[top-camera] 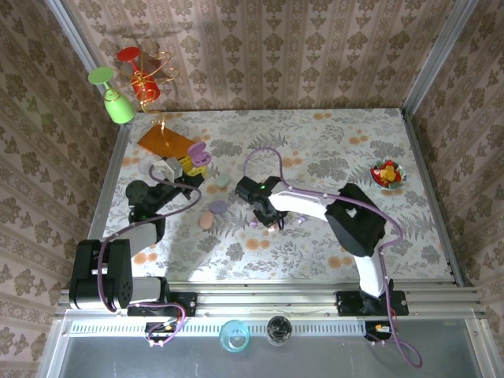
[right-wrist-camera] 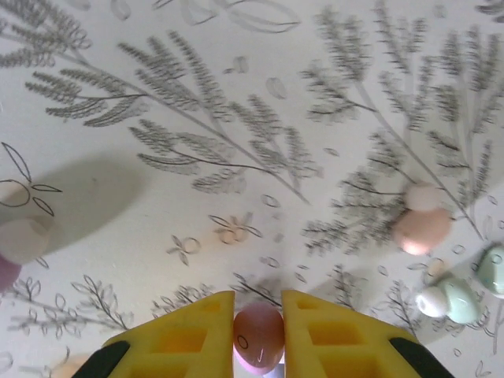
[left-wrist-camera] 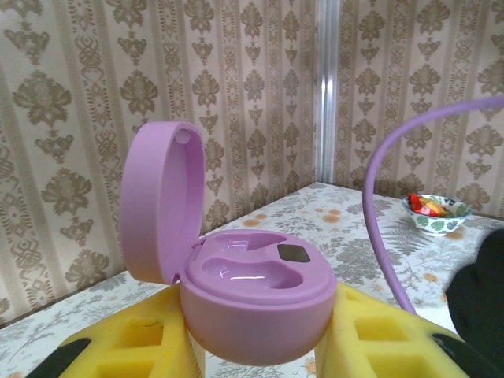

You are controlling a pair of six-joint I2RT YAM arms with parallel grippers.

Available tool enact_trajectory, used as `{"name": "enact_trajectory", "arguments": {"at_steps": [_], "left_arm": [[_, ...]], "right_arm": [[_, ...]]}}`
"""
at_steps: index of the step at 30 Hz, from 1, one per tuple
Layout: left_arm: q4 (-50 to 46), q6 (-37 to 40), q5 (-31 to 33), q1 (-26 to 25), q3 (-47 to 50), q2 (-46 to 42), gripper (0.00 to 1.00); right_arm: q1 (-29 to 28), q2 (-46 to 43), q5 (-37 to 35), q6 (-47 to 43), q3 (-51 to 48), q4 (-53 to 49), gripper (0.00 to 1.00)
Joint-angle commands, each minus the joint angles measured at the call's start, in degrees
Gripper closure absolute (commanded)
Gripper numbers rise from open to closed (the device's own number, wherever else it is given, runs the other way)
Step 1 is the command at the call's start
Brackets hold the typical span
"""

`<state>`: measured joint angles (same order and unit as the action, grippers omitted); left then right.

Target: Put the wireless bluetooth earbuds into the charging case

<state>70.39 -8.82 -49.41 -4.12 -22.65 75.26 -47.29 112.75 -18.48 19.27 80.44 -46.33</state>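
The right gripper (right-wrist-camera: 258, 321) was clamped on a pink earbud (right-wrist-camera: 258, 340), which sat pinched between its yellow fingers (right-wrist-camera: 189, 337) close to the floral tablecloth (right-wrist-camera: 236, 118). Another pink earbud (right-wrist-camera: 423, 226) and a green earbud (right-wrist-camera: 450, 301) lay apart on the cloth to the right. The left gripper (left-wrist-camera: 260, 350) gripped an open purple charging case (left-wrist-camera: 252, 276), whose lid stood upright.
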Motion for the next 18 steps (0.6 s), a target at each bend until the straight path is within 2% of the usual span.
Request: {"name": "enact_trajectory", "arguments": {"at_steps": [1, 6, 10, 14, 18], "left_arm": [[2.3, 2.0, -1.0, -1.7, -0.8, 0.1, 0.69], [-1.9, 6.1, -0.5, -6.0, -1.7, 0.4, 0.69], [-5.9, 8.7, 0.5, -8.9, -2.6, 0.6, 0.69], [-6.2, 9.1, 0.4, -11.6, -3.3, 2.0, 0.69], [-7.1, 8.3, -0.2, -13.7, -4.7, 3.8, 0.69]], "right_arm": [[4.1, -7.8, 10.2, 0.5, -3.4, 4.9, 0.79], [11.1, -14.4, 24.8, 2.9, -9.1, 10.5, 0.79], [15.4, -17.7, 32.1, 4.8, -11.8, 12.8, 0.79], [18.9, -19.7, 38.2, 6.6, -13.2, 13.9, 0.79], [20.8, -21.4, 41.1, 5.9, -13.1, 13.2, 0.79]]}}
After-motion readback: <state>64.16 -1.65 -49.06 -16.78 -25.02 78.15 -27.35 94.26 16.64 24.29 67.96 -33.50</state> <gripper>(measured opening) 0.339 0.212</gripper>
